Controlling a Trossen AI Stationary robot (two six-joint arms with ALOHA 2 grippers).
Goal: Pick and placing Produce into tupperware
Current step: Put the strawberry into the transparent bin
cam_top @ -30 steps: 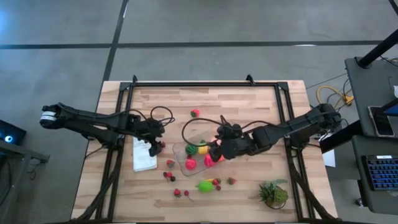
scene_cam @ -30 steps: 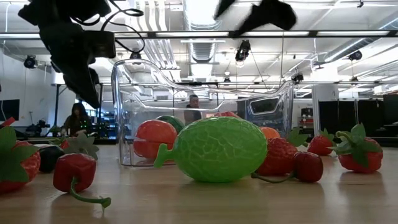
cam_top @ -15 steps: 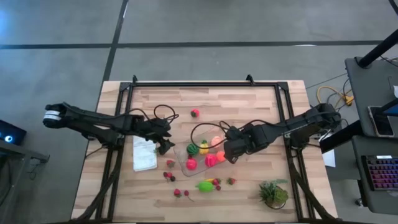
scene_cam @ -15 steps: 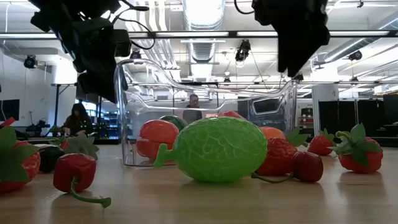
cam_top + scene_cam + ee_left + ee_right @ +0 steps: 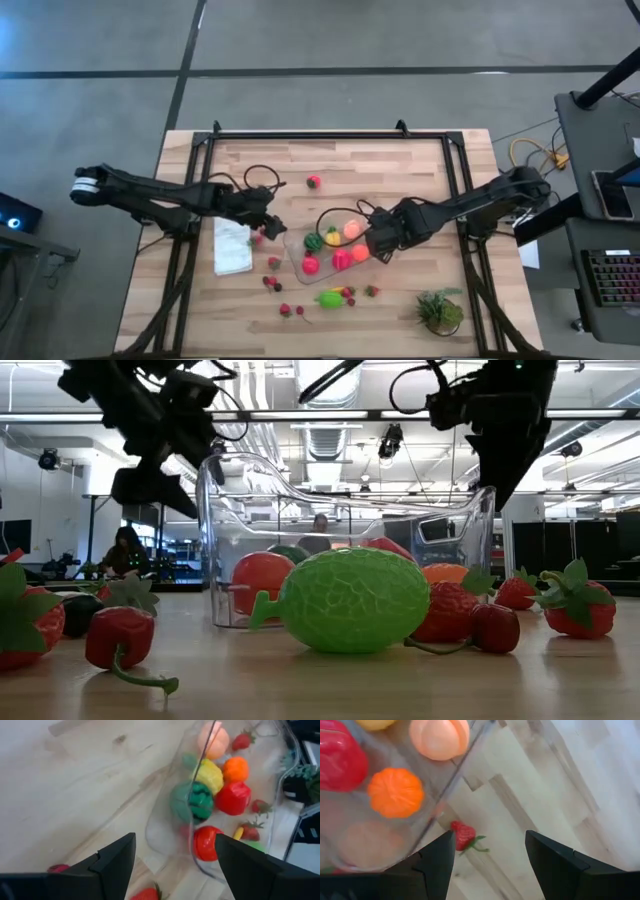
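Observation:
The clear tupperware (image 5: 293, 252) stands mid-table and holds a striped green melon (image 5: 192, 802), a yellow piece (image 5: 211, 775), an orange (image 5: 395, 792), a peach (image 5: 440, 737) and red pieces. My left gripper (image 5: 172, 870) hangs open just left of the tupperware's left end, slanting down toward it, with nothing between the fingers. My right gripper (image 5: 487, 865) is open above the tupperware's right end, pointing steeply down. A loose strawberry (image 5: 463, 835) lies on the wood below it. A lime-green melon (image 5: 350, 600) and other loose produce lie near the front. My right gripper stands over the tupperware's right end wall (image 5: 436, 812), and one finger (image 5: 432, 862) lies next to it in the wrist view. Whether that finger touches the wall I cannot tell. My left gripper touches nothing.
A white folded cloth (image 5: 232, 250) lies under my left arm. A leafy plant tuft (image 5: 440, 310) sits at the front right. A red fruit (image 5: 314, 182) lies alone toward the far side. Strawberries and small berries (image 5: 272, 283) are scattered in front of the tupperware.
My right gripper has gone from above the tupperware's middle toward its right end, sinking and tipping steeper down. My left gripper has moved a little toward the tupperware and rolled about its own axis. The tupperware has slid slightly toward the table's right edge.

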